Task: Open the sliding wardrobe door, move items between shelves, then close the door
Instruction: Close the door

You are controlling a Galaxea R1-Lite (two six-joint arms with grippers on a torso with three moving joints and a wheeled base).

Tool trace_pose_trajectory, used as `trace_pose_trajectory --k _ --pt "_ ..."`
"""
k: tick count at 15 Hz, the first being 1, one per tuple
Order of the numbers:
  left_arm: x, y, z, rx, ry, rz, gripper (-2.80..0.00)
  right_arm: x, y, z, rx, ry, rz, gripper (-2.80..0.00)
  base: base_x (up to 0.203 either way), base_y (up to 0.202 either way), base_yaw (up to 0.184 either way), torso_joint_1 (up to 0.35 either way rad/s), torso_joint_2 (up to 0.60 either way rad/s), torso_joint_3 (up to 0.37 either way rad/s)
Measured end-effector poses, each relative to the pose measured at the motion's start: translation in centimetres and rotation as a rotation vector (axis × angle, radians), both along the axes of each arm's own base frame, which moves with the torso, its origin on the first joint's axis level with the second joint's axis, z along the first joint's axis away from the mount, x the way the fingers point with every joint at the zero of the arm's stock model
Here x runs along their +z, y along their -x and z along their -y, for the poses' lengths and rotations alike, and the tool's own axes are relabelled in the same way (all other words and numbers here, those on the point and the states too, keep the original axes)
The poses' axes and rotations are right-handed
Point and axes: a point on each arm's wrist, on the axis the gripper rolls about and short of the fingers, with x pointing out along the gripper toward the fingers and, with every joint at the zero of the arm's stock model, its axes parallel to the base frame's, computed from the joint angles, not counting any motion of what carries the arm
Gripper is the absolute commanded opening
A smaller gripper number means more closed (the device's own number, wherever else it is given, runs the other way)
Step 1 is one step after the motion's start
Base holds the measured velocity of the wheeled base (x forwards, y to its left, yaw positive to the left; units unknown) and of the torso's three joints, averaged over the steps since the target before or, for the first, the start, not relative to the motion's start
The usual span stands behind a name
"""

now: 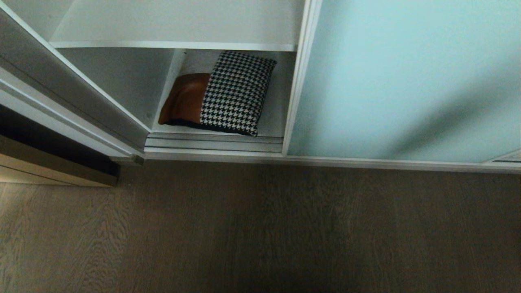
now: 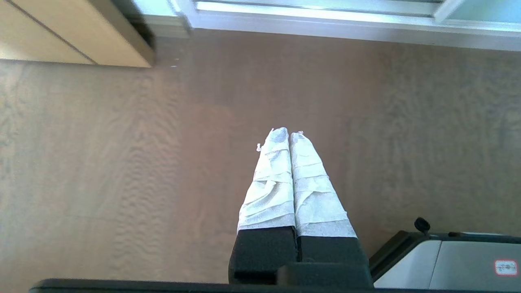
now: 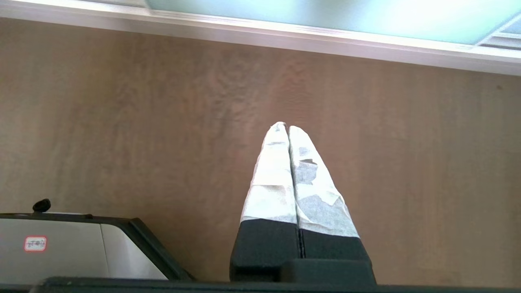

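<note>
The sliding wardrobe door [image 1: 407, 81] stands open, the cushion [image 1: 222, 95] on the bottom shelf [image 1: 272, 118]; the left gripper [image 2: 289, 134] and right gripper [image 3: 287, 126] are closed and empty.

Each gripper, left gripper [image 2: 289, 132] and right gripper [image 3: 284, 125], has two tapering fingers wrapped in creased white tape above black blocky bases. Behind the fingers, to one side, sits the robot's grey-white base [image 2: 456, 260] with black trim, a small black knob and a red-bordered sticker.
</note>
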Motion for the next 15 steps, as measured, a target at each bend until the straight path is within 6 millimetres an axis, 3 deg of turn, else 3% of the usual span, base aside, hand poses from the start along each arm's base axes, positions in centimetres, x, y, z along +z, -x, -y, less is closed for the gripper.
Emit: trace_pose_trajectory --k 15 --pt "0.00 0.00 0.00 0.000 0.000 0.000 -2.80 0.00 0.00 0.00 0.000 0.000 0.000 -2.80 -0.001 0.195 -0.002 0.002 0.00 0.002"
